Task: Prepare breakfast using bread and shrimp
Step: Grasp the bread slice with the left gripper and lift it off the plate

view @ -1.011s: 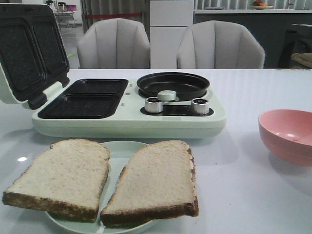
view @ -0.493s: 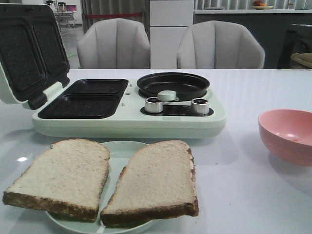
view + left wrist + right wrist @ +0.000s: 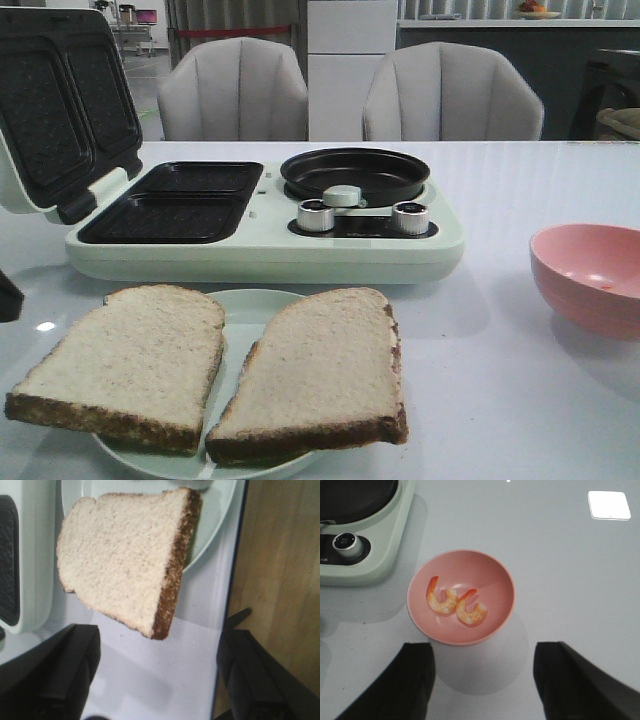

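Nearest, both bread slices [image 3: 215,375] lie side by side on a pale plate [image 3: 250,305] on the desk [image 3: 500,400]. The left claw [image 3: 155,675] and right claw [image 3: 482,680] hover wide, empty. Farther right, two shrimp [image 3: 455,605] touch in the pink bowl [image 3: 590,275].

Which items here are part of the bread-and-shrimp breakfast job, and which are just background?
Part of the job:
- bread, two slices on the pale green plate
- shrimp, two in the pink bowl
- breakfast maker, lid open, likely where they cook

Just there:
- two grey chairs behind the table
- white cabinet further back
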Controlling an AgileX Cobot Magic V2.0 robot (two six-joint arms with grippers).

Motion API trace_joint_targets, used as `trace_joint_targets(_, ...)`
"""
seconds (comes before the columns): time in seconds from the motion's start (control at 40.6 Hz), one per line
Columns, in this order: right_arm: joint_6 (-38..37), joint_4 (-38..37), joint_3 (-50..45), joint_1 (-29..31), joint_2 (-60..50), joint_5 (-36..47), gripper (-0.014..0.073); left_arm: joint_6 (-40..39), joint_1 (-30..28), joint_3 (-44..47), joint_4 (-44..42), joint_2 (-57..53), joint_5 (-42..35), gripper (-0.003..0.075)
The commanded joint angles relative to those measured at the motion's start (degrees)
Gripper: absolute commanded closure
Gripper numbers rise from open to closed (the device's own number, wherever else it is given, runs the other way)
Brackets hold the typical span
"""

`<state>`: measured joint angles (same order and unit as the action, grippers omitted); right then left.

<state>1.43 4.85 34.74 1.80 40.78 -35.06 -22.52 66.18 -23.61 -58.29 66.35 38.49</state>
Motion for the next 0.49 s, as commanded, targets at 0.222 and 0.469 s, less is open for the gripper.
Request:
trace_joint_targets(0.222,0.3,0.0,2.1,0.2,0.1,4.5,0.0057,-17.8,0.8,-2.6,-22.1,15.3,5.8,0.0263)
trace_joint_targets(0.469,0.3,0.0,2.1,0.2,0.1,4.5,0.0057,-20.2,-0.6,-4.9,-25.3,21.9,8.1,0.0342)
